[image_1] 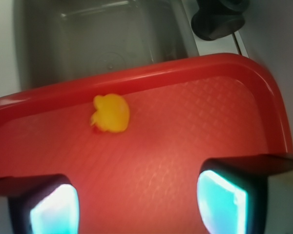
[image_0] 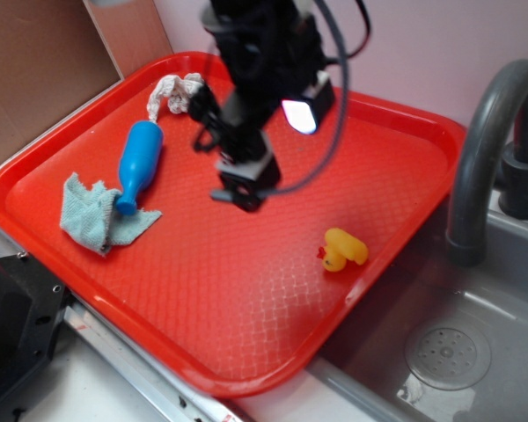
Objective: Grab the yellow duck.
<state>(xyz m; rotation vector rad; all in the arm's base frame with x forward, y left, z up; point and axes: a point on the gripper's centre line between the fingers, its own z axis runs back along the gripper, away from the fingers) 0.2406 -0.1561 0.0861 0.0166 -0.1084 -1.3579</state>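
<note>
The yellow duck (image_0: 344,250) sits on bare red tray (image_0: 246,334) near the sink-side rim — open floor all around it. The gripper (image_0: 243,187) hangs mid-tray, jaws spread, empty. The blue bottle (image_0: 139,166), cloth (image_0: 95,215) and rope (image_0: 177,91) lie close together.

The exterior view looks down at an angle from well above the red tray (image_0: 405,123), taking in all of it and the sink (image_0: 475,352) at right. The wrist view sits low and close, facing across the tray's far edge (image_1: 263,83) to the sink (image_1: 112,39). Both share tray and sink.
</note>
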